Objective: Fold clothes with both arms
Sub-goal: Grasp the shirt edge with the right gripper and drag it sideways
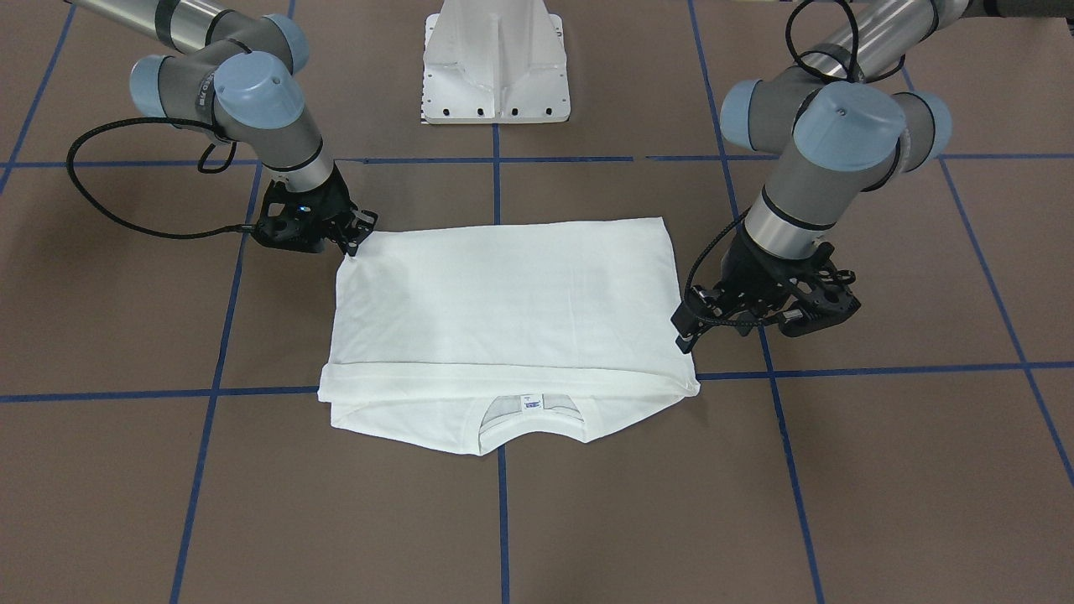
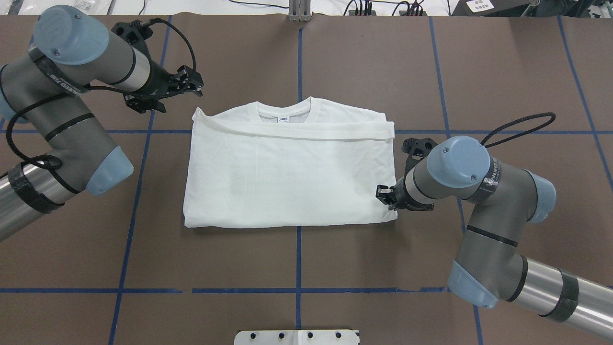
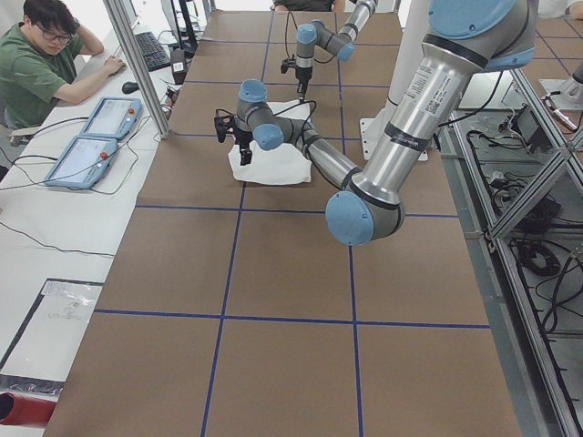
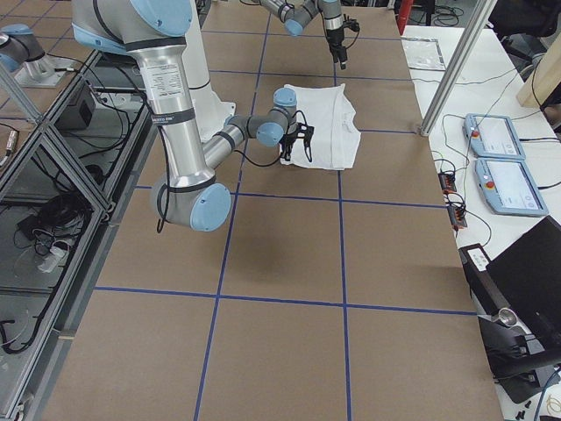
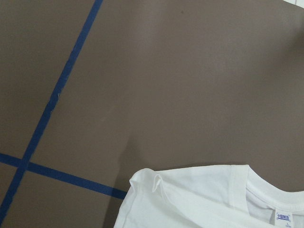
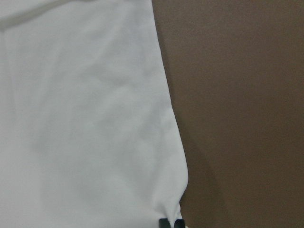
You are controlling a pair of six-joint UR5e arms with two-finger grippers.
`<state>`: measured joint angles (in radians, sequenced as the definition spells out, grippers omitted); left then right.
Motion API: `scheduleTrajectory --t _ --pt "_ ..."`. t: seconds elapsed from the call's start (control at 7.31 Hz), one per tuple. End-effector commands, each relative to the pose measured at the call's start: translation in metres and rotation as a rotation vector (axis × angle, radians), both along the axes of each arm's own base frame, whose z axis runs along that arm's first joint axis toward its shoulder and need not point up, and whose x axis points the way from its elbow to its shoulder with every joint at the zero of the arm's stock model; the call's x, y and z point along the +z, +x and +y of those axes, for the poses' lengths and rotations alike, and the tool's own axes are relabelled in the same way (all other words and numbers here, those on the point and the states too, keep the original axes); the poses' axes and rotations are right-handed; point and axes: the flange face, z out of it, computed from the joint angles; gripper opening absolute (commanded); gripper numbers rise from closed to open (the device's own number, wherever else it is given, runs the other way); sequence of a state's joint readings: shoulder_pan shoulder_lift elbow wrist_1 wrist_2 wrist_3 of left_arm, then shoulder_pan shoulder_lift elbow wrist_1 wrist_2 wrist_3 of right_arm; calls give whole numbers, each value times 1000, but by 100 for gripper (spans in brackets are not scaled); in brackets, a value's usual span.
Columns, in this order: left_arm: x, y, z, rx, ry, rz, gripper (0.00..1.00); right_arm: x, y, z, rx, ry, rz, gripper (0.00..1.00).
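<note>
2 silver-grey tubular arms, light blue caps, black cables

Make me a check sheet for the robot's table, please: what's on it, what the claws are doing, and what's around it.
surface: brown table, flat, with a blue tape grid.
job's things: white T-shirt folded into a rectangle; collar and neck label show at the far edge.
clutter: nothing seen.
grippers: left claw open, beside the collar-side corner, off the cloth. Right claw at the near corner; cloth puckers at a fingertip, grip unclear.
cables: a black cable loops on each arm, none on the shirt.
surroundings: white pedestal base; a person at a desk with two tablets.
</note>
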<state>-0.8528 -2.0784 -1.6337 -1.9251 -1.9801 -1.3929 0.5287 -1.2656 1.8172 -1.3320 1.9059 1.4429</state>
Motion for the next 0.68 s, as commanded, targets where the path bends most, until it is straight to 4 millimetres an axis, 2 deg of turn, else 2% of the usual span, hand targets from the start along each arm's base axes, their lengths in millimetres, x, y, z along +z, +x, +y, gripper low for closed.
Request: scheduleTrajectory --t 0.0,0.14,0.27,0.41,0.55 --pt "-2 -1 -1 -3 3 2 99 16 40 7 14 -7 12 0" --pt "-5 -2 1 -5 9 4 99 30 72 25 14 -8 25 0" --pt "-8 -3 2 -3 4 -1 99 41 95 39 15 -14 40 0" --pt "-15 -5 6 -3 2 -2 99 49 107 47 14 -21 54 0" --pt "-20 -8 9 -5 1 -4 99 53 113 64 -13 -36 59 0"
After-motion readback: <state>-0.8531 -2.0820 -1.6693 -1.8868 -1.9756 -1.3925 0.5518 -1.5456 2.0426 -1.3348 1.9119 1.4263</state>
